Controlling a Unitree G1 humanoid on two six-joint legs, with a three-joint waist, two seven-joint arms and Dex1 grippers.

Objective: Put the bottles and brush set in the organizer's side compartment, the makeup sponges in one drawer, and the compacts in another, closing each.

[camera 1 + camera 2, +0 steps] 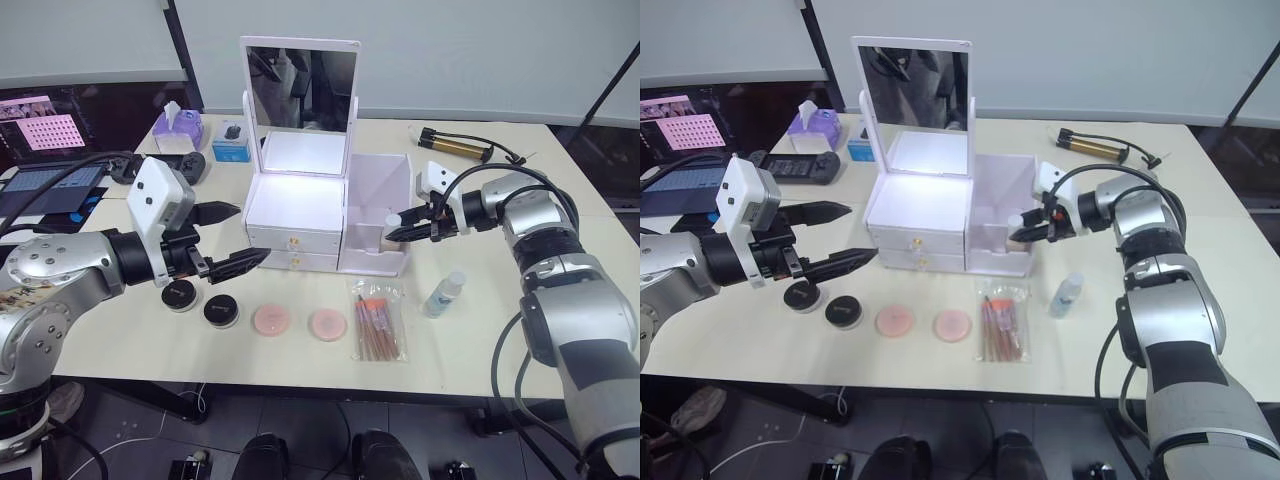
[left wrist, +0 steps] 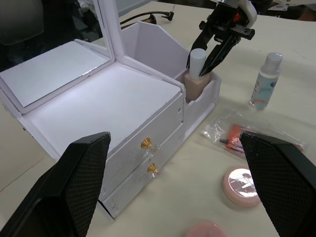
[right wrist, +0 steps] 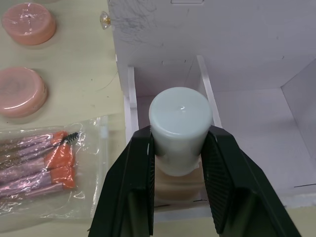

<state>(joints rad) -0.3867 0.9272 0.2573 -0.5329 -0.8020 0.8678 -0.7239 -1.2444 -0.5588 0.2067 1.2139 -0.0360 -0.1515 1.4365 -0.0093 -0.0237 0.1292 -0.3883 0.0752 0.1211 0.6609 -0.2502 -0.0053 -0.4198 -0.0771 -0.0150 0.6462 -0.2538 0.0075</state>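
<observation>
The white organizer [image 1: 296, 205] stands mid-table with its mirror [image 1: 300, 88] upright and both front drawers shut. My right gripper [image 3: 178, 137] is shut on the white cap of the beige bottle [image 1: 392, 222], which stands upright in the front of the side compartment [image 1: 375, 200]. The clear bottle [image 1: 444, 294] stands on the table to the organizer's right. In front of the organizer lie the brush set [image 1: 377, 318], two pink makeup sponges [image 1: 271, 320] [image 1: 327, 323] and two black compacts [image 1: 179, 296] [image 1: 221, 311]. My left gripper [image 1: 252, 233] hangs open left of the drawers, above the compacts.
At the back left of the table sit a purple tissue pack [image 1: 177, 128], a small blue box [image 1: 232, 142] and a black controller [image 1: 170, 165]. A laptop [image 1: 45, 185] is at the far left. A gold and black pump [image 1: 455, 145] lies at the back right.
</observation>
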